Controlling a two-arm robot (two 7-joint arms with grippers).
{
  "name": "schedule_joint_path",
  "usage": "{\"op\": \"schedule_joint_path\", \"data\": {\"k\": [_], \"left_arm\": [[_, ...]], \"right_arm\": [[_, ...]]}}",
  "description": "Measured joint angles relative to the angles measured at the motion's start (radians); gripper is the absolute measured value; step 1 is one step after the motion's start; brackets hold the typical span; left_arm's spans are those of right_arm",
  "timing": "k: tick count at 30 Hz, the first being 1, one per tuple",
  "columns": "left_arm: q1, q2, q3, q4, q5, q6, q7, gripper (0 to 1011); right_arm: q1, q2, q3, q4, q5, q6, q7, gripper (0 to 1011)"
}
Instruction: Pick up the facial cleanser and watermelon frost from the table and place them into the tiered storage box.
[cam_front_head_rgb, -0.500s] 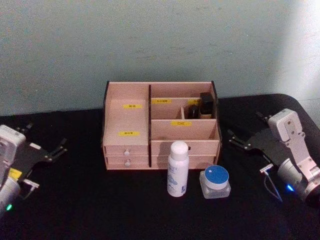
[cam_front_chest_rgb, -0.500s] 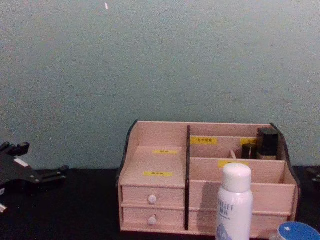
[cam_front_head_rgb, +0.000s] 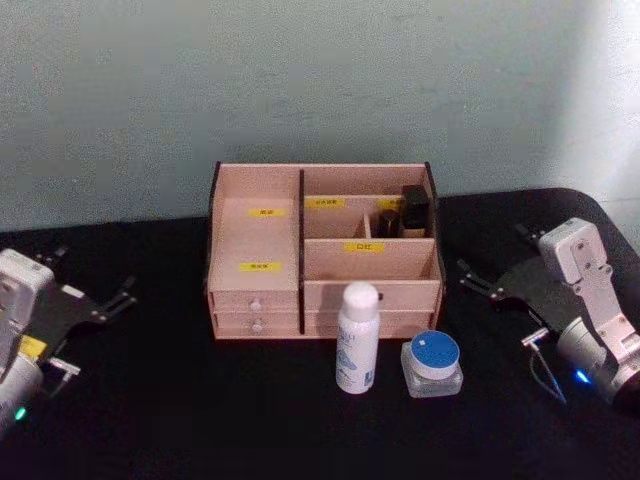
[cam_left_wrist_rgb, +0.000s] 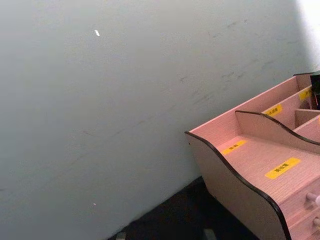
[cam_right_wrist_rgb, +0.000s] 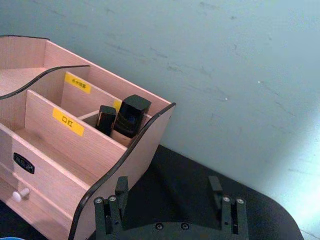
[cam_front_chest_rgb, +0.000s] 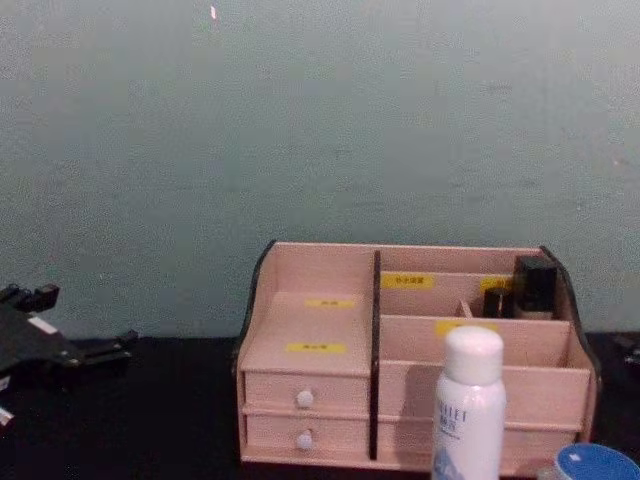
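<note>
The white bottle (cam_front_head_rgb: 357, 338) and the blue-lidded jar (cam_front_head_rgb: 432, 360) are taken to be the cleanser and the watermelon frost; which is which cannot be read. Both are set on the black table (cam_front_head_rgb: 200, 410), just in front of the right half of the tiered storage box (cam_front_head_rgb: 255, 235). The bottle is stood upright, its long axis vertical, and the jar is placed just beside it on the robot's right. The right claw (cam_front_head_rgb: 495, 260) is held spread open and empty near the box's right end. The jar is found inward from it and closer to the robot, so the right arm is judged the nearer one. The left claw (cam_front_head_rgb: 90, 278) is likewise held open and empty, well apart at the table's left side.
</note>
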Motion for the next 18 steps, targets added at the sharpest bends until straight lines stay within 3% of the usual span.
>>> {"op": "schedule_joint_path", "data": {"k": [18], "left_arm": [[0.0,0.0,0.0,0.0,0.0,0.0,0.0,1002]], "right_arm": [[0.0,0.0,0.0,0.0,0.0,0.0,0.0,1003]]}}
